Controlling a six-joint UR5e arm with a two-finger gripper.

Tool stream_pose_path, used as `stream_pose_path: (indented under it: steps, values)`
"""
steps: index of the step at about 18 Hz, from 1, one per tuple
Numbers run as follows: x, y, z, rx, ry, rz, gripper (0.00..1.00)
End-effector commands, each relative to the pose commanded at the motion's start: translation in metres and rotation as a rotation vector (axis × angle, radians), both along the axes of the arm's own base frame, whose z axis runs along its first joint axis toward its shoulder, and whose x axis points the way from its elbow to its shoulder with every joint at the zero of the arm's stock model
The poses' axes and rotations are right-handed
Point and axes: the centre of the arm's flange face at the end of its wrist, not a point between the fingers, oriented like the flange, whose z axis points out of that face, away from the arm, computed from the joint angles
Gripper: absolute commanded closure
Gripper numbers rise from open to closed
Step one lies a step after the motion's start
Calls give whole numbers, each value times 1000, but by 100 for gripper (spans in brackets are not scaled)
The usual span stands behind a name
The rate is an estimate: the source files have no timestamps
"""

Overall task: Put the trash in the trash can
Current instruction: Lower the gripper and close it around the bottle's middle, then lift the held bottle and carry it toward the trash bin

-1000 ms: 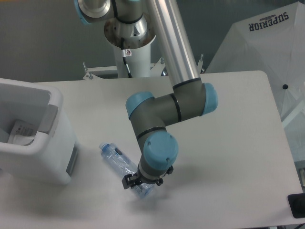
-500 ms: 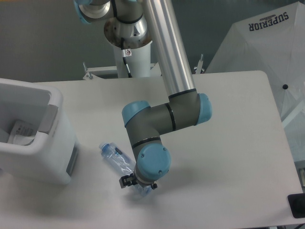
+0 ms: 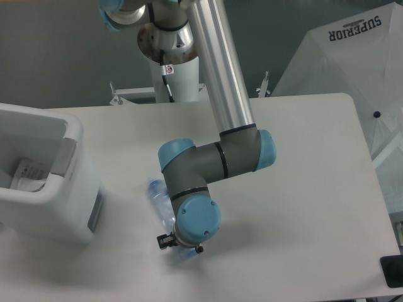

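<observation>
The clear blue-tinted bottle (image 3: 158, 200) lies on the white table just beside my wrist. Its cap end points up-left and looks blurred, and its lower end is hidden under the gripper. My gripper (image 3: 179, 246) points down over that lower end. Only small black finger parts show beneath the blue wrist cap, and they seem closed on the bottle. The clear pouch with a white label (image 3: 28, 173) lies inside the white trash can (image 3: 75, 189) at the left edge, about a bottle's length from the bottle.
The arm's base column (image 3: 179, 75) stands at the table's back middle. A white folded umbrella-like cover (image 3: 352, 56) stands beyond the right back corner. A dark object (image 3: 393, 272) sits at the lower right edge.
The wrist has moved a little left and toward the front. The bottle's cap end has swung right and up from its resting spot, moving with the gripper.
</observation>
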Motion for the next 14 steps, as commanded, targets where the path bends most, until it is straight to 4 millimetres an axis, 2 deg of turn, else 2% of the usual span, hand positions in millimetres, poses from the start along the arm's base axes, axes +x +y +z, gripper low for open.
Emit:
stream_pose_path:
  steps: [3, 7, 9, 14]
  values:
    - [1, 1, 1, 5, 4, -2, 44]
    - [-3, 5, 15, 26, 21, -1, 45]
    - [-3, 7, 34, 53, 40, -4, 45]
    - [-5, 13, 100, 204, 138, -12, 45]
